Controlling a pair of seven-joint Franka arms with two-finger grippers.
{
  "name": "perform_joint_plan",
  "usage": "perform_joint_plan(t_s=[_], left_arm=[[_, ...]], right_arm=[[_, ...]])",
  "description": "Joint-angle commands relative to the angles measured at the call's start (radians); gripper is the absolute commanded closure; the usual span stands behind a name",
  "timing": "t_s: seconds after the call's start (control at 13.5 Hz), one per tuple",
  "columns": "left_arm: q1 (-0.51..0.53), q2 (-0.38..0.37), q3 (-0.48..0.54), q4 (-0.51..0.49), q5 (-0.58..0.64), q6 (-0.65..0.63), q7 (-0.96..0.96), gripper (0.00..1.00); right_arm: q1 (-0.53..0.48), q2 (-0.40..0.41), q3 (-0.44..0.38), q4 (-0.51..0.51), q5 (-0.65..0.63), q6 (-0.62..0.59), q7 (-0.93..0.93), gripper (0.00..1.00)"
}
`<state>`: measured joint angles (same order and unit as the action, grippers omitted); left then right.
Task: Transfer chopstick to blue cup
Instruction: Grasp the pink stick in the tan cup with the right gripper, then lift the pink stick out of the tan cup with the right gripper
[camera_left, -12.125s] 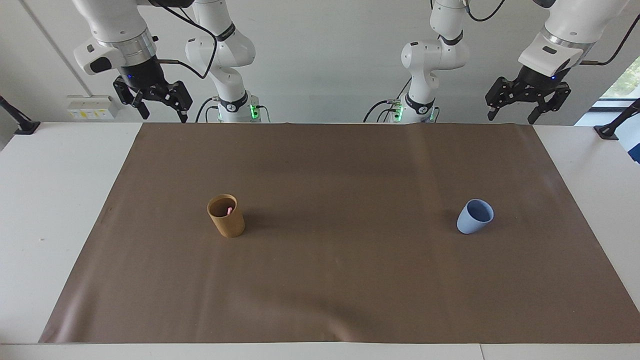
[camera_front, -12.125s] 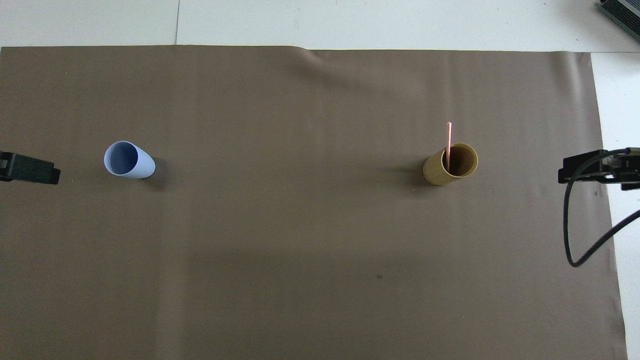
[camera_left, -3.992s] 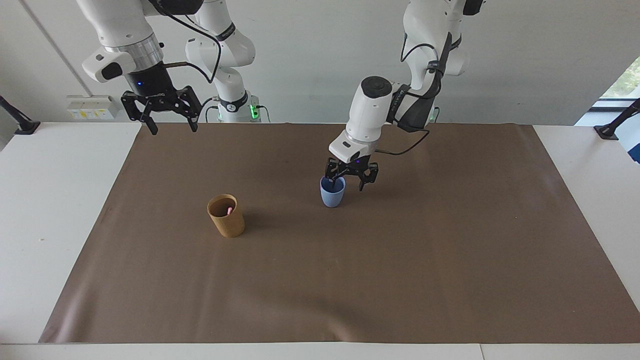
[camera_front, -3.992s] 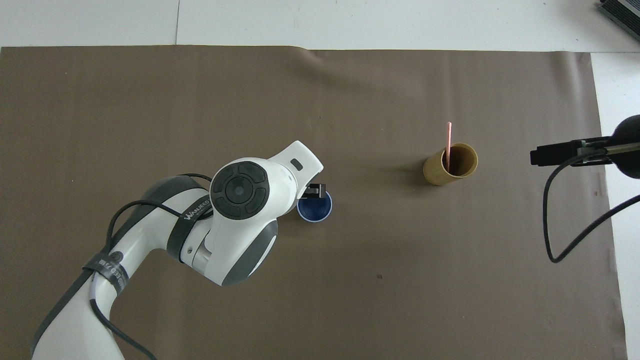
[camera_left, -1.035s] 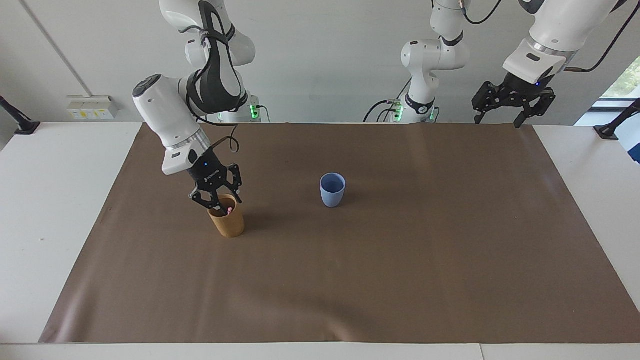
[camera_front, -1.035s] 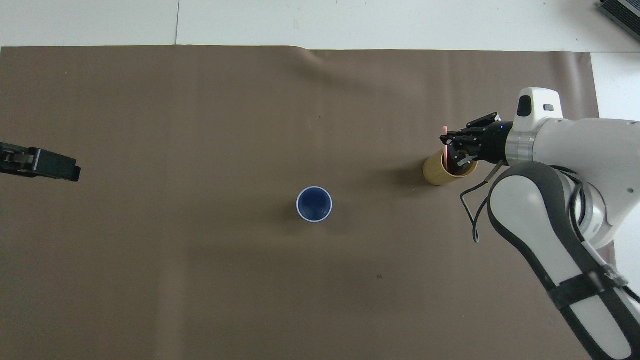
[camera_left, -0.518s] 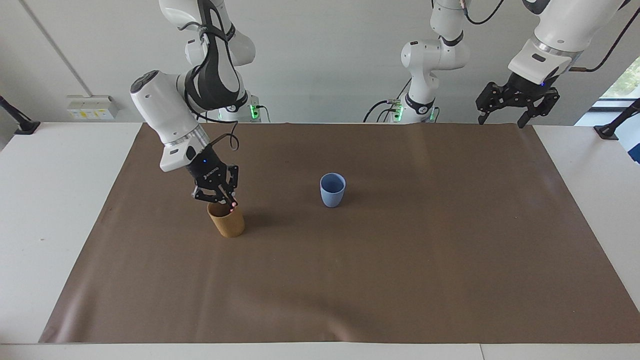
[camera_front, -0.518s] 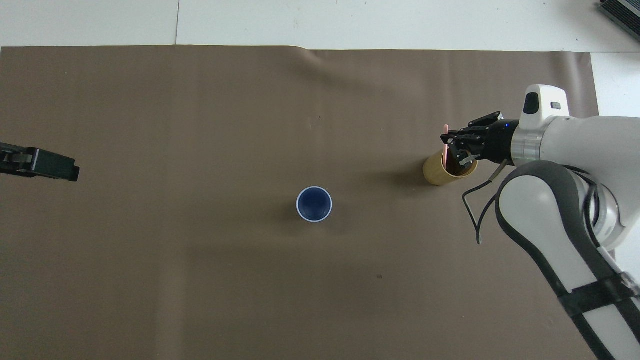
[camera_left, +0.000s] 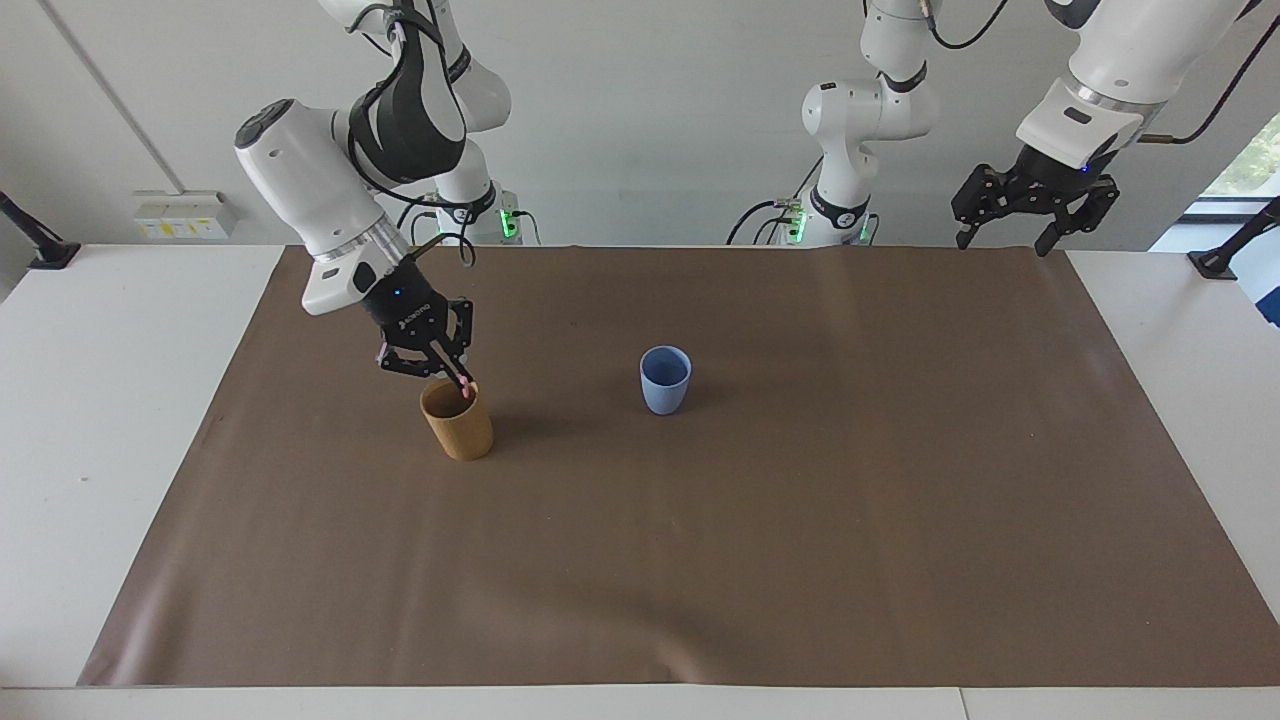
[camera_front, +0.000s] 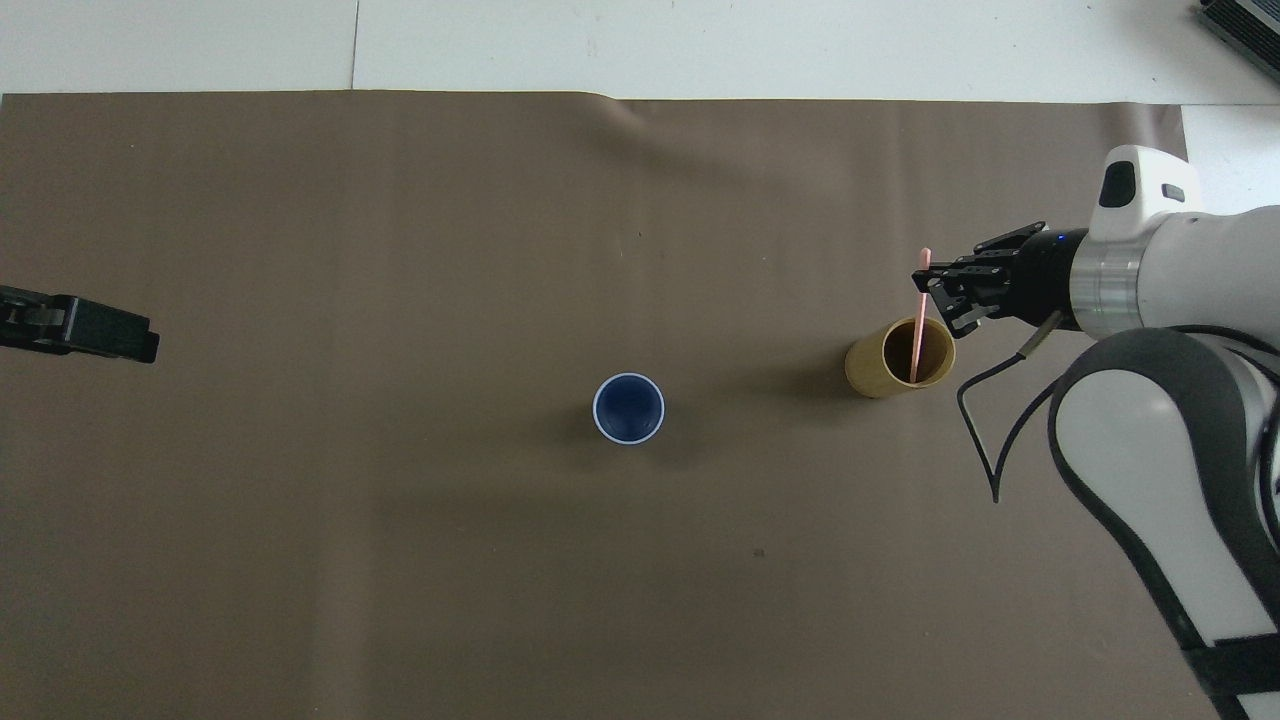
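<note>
The chopstick stands nearly upright with its lower part inside the tan cup, its pink top rising above the rim — it is not yet clear of that cup. The right gripper is above the tan cup's mouth and a little farther from the robots, its fingers pinched together on the chopstick's upper part; in the overhead view the stick's pink tip shows just past the fingertips.

The tan cup stands upright on the brown mat, toward the right arm's end of the table. The blue cup is beside the tan cup, well apart from it toward the middle of the mat and slightly nearer to the robots — it stands upright with its mouth open to the top and nothing visible inside it.

The left gripper waits up in the air, well apart from the tan cup, over the mat's edge at the left arm's end of the table. Its jaws are spread wide and hold nothing. In the overhead view only its dark tip shows at the picture's edge.
</note>
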<state>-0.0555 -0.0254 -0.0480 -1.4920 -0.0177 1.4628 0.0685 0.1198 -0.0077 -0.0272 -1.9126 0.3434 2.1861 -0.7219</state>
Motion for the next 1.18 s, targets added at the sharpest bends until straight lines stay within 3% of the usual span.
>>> perform_joint_plan(t_s=[0.0, 0.59, 1.11], left_arm=[[0.016, -0.007, -0.01, 0.006, 0.015, -0.016, 0.008, 0.0], [0.016, -0.007, -0.012, 0.006, 0.013, -0.007, 0.007, 0.0], [0.016, -0.007, -0.012, 0.006, 0.013, -0.007, 0.007, 0.0]], right_arm=[[-0.006, -0.005, 0.012, 0.052, -0.063, -0.061, 0.109, 1.0], [0.032, 0.009, 0.023, 0.225, -0.155, -0.268, 0.375, 1.0], [0.17, 0.037, 0.029, 0.231, -0.213, -0.183, 0.738, 1.0]])
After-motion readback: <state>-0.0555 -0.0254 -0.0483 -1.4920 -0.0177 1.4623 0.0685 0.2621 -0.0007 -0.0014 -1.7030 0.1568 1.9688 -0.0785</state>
